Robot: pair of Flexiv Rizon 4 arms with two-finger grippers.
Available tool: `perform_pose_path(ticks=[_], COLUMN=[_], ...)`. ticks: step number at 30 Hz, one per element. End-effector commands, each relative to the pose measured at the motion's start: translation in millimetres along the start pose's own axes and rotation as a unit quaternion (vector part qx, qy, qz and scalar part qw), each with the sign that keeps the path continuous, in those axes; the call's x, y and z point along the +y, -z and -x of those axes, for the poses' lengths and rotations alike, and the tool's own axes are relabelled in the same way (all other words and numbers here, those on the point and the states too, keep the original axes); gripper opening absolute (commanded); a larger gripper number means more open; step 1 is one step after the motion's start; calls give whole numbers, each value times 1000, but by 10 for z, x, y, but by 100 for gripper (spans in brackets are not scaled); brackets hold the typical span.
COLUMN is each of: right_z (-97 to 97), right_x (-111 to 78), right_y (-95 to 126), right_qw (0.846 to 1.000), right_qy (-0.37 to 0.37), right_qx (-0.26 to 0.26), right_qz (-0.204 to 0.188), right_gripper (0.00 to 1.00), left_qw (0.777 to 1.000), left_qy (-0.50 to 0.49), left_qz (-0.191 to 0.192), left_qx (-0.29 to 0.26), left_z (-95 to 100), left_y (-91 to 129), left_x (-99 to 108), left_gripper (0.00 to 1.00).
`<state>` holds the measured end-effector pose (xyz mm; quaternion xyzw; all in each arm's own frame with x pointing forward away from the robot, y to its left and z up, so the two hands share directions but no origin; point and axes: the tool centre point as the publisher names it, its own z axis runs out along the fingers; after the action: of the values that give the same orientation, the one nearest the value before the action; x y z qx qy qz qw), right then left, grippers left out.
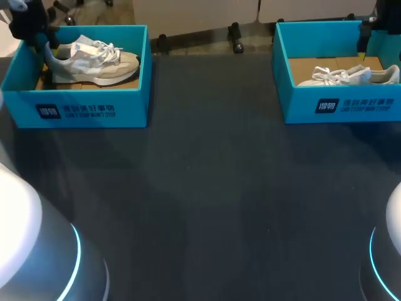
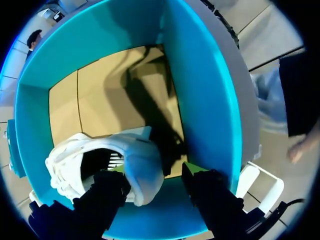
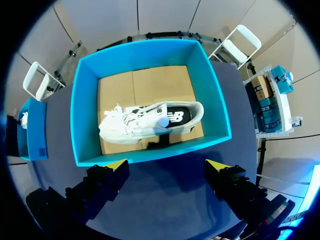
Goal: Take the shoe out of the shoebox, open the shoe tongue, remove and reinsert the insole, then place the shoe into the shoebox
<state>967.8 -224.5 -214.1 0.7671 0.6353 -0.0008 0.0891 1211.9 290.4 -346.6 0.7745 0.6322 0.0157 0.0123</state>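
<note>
A white and beige shoe (image 1: pixel 94 63) stands upright in the left teal shoebox (image 1: pixel 81 110). My left gripper (image 1: pixel 47 37) hangs over its heel end. In the left wrist view the gripper (image 2: pixel 155 172) is open astride the heel of the shoe (image 2: pixel 140 160): one finger (image 2: pixel 107 192) sits at the shoe's opening, while the other is outside, with a strip of box wall (image 2: pixel 200 90) showing between it and the heel. A second white shoe (image 3: pixel 150 120) stands upright in the right shoebox (image 3: pixel 150 50). My right gripper (image 3: pixel 167 165) is open above that box's near wall, holding nothing.
The two boxes stand at the far corners of the dark table (image 1: pixel 207 188). The right box (image 1: pixel 338 106) with its shoe (image 1: pixel 348 76) is under my right arm (image 1: pixel 385 15). Brown cardboard lines both box floors.
</note>
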Motion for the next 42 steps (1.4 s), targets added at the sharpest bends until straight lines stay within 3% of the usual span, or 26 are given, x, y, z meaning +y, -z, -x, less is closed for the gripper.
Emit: perform_pose_path(ticks=[1, 6, 14, 18, 19, 22, 25, 32, 42], right_z=[3, 3, 3, 3, 3, 3, 3, 3, 3], right_x=[-11, -11, -11, -11, -11, -11, -11, -11, -11], right_y=[2, 2, 2, 2, 2, 2, 2, 2, 2], right_qw=[1000, 1000, 1000, 1000, 1000, 1000, 1000, 1000, 1000], right_qy=[0, 0, 0, 0, 0, 0, 0, 0, 0], right_qx=[0, 0, 0, 0, 0, 0, 0, 0, 0], right_qz=[1, 1, 1, 1, 1, 1, 1, 1, 1], right_gripper=[100, 100, 100, 100, 100, 100, 100, 100, 100], left_qw=[1000, 1000, 1000, 1000, 1000, 1000, 1000, 1000, 999], left_qy=[-2, -2, 0, 1, 1, -1, -6, -7, 35], left_qz=[-6, -13, -19, -21, -22, -21, -19, -13, -21], left_qx=[0, -2, -3, -2, -2, -4, -5, -5, 9], left_z=[-12, 3, 5, -3, -5, -8, -21, -59, -72], left_y=[-60, -120, -171, -187, -188, -181, -147, -7, 394], left_x=[24, 4, -14, -36, -40, -54, -69, -76, -66], left_gripper=[58, 49, 48, 39, 28, 18, 0, 0, 0])
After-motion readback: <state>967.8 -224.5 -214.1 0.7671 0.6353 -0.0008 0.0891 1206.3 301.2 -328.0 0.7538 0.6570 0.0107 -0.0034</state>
